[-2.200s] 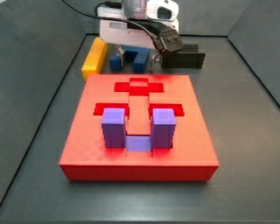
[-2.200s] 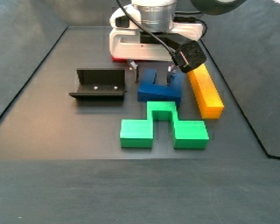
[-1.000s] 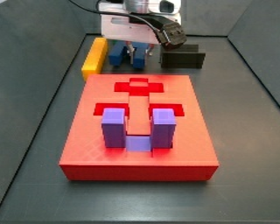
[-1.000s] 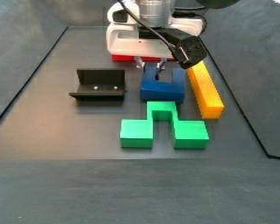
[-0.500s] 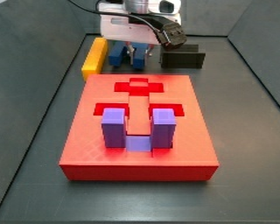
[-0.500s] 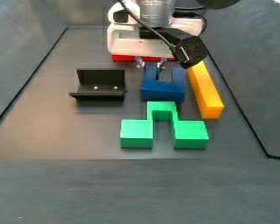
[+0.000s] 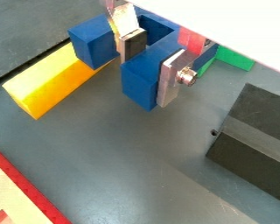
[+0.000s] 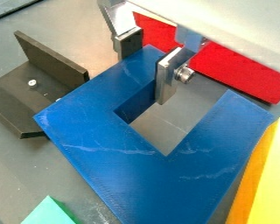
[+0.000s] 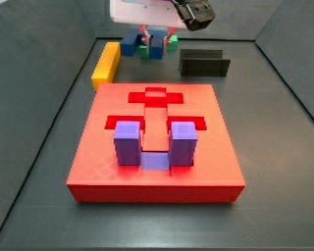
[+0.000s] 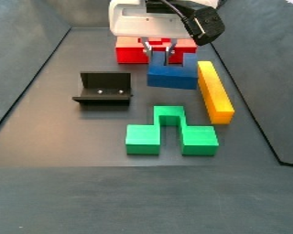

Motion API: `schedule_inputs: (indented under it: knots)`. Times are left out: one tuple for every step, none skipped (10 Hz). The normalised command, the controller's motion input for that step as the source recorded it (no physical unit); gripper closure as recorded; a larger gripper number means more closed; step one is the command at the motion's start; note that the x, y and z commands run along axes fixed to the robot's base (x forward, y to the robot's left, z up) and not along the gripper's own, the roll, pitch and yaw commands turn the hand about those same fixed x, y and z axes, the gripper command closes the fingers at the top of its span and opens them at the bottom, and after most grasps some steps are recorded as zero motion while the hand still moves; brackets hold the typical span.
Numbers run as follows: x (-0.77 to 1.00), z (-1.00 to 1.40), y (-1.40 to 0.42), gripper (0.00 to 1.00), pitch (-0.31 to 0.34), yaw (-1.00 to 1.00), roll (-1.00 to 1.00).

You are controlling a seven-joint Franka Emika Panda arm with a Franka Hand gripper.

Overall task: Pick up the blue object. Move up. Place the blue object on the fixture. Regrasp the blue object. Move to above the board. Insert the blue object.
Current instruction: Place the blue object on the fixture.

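The pincer (image 8: 152, 63) is closed on the blue object (image 8: 143, 140), its two silver fingers (image 7: 171, 77) clamping one prong of the U-shaped block between them; in both wrist views the dark pads press flat against that prong's faces. In a side view the pincer (image 10: 161, 50) sits at the top centre of the frame, and the blue object (image 10: 171, 75) hangs beneath it, apparently lifted off the grey tabletop (image 10: 63, 164), though the gap under it cannot be told for certain. In a side view from the opposite end, the pincer (image 9: 153, 39) appears at the upper middle of the frame with the blue object (image 9: 144, 44) only partly visible below the white wrist housing.

Just to the right of the blue object in that first side view lies the yellow bar (image 10: 214, 90), running lengthwise down the frame. To the left, apart from the block, stands the fixture (image 10: 103, 90), a dark L-shaped bracket on its base plate. Below the blue object, at centre frame, lies the green block (image 10: 170, 131), also U-shaped.

In a side view the board (image 9: 154, 147) fills the centre and lower part of the frame, a red slab with cut-out recesses, and the purple block (image 9: 154, 143) stands in it near the front edge with both prongs upright. The fixture (image 9: 204, 64) sits behind the board at upper right, the yellow bar (image 9: 107, 61) at upper left.
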Motion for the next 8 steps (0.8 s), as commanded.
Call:
schedule_inputs:
  knots:
    - [0.24, 0.35, -0.02, 1.00, -0.040, -0.13, -0.57]
    - [0.20, 0.39, 0.00, 1.00, -0.149, -0.11, -0.69]
    - [0.15, 0.32, -0.05, 1.00, -0.177, -0.09, -0.63]
    - [0.14, 0.29, -0.09, 1.00, -0.177, -0.05, -0.57]
    - [0.20, 0.26, -0.13, 1.00, -0.054, 0.00, -0.46]
    - [0.24, 0.23, -0.15, 1.00, 0.000, 0.00, -0.39]
    - [0.27, 0.20, -0.16, 1.00, 0.000, 0.00, -0.36]
    - [0.31, 0.22, -0.13, 1.00, 0.000, 0.00, -0.39]
